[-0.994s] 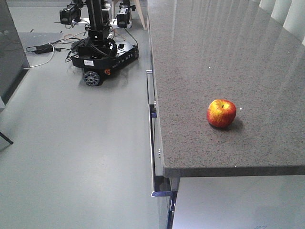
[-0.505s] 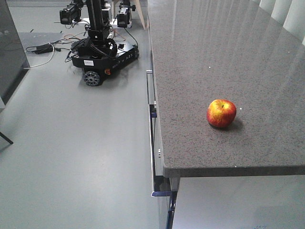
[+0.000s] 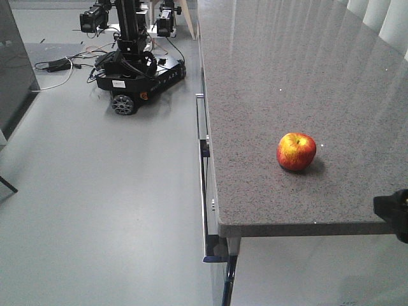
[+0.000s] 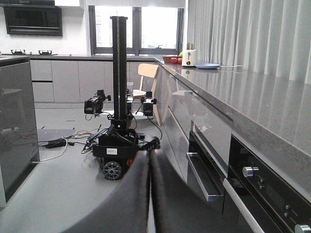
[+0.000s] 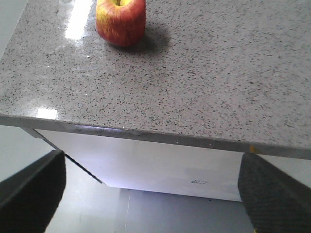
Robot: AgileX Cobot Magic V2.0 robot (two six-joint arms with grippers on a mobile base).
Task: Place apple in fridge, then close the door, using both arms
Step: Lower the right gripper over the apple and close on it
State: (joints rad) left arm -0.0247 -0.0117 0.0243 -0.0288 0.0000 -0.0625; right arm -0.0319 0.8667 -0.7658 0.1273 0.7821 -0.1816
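Observation:
The apple [image 3: 296, 151], red with yellow patches, sits alone on the grey speckled countertop [image 3: 274, 76] near its front edge. In the right wrist view the apple [image 5: 121, 22] is at the top, beyond the counter's edge. My right gripper [image 5: 150, 199] is open and empty, above and in front of that edge, well short of the apple. A black part of my right arm [image 3: 396, 215] shows at the right edge of the front view. My left gripper [image 4: 149, 194] is shut on nothing and points along the floor beside the cabinets. The fridge and the door are out of view.
Another wheeled robot base with a tall mast [image 3: 131, 70] [image 4: 120, 145] stands on the floor, with cables around it. Drawer and oven handles [image 4: 201, 177] jut from the cabinet front. A dark grey glossy panel [image 3: 13, 64] stands at the far left.
A black part of my right arm has come into the front view at the right edge. The apple has not moved.

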